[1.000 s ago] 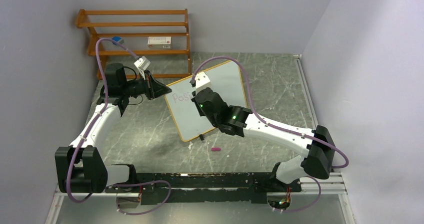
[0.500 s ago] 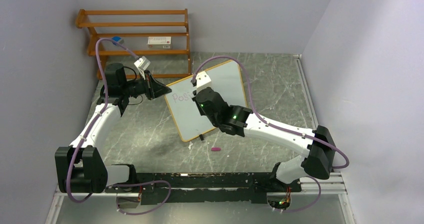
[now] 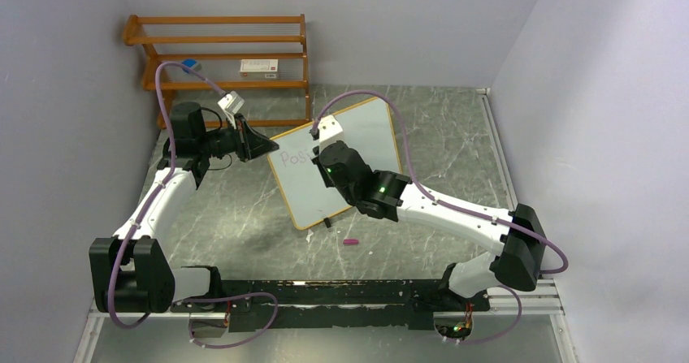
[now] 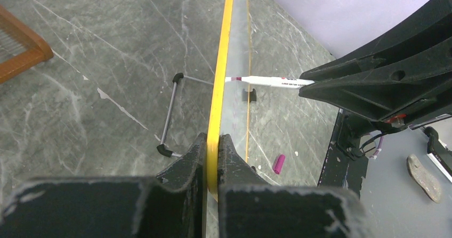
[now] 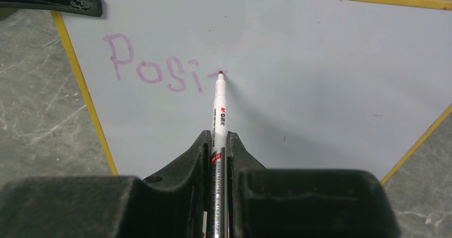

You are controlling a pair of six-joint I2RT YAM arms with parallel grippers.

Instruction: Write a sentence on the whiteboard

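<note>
Two arms are working on one whiteboard [image 3: 367, 131], which is standing propped on the grey marbled table [image 3: 455, 136], near its middle and in front of the wooden rack [image 3: 219, 38]. The left gripper [image 4: 212, 142] is clenching the board's yellowish frame at the left edge, near the upper corner, with one finger on each face; the left wrist view is showing this edge-on. The right gripper [image 5: 217, 138] is grasping a white marker [image 5: 219, 107] (the barrel is lying in the slot between the two fingers, tip pointing away from the wrist). The marker's tip is touching the white face just to the right of the writing. The sentence [image 5: 160, 67] is reading "Posi" in thin purple strokes, followed by a short dash-like stroke right at the tip. It is sitting in the upper left part of the board, near the left gripper's fingers. The remaining face is showing white, apart from a few faint small marks. In the left wrist view a wire stand [image 4: 168, 115] with black end caps is projecting from the back of the board and resting on the table. A small purple cap [image 3: 351, 240] is lying on the table just in front of the board's near corner, apart from it. On the rack, a small white box [image 3: 258, 66] and a blue item [image 3: 190, 63] are sitting on a middle shelf.
</note>
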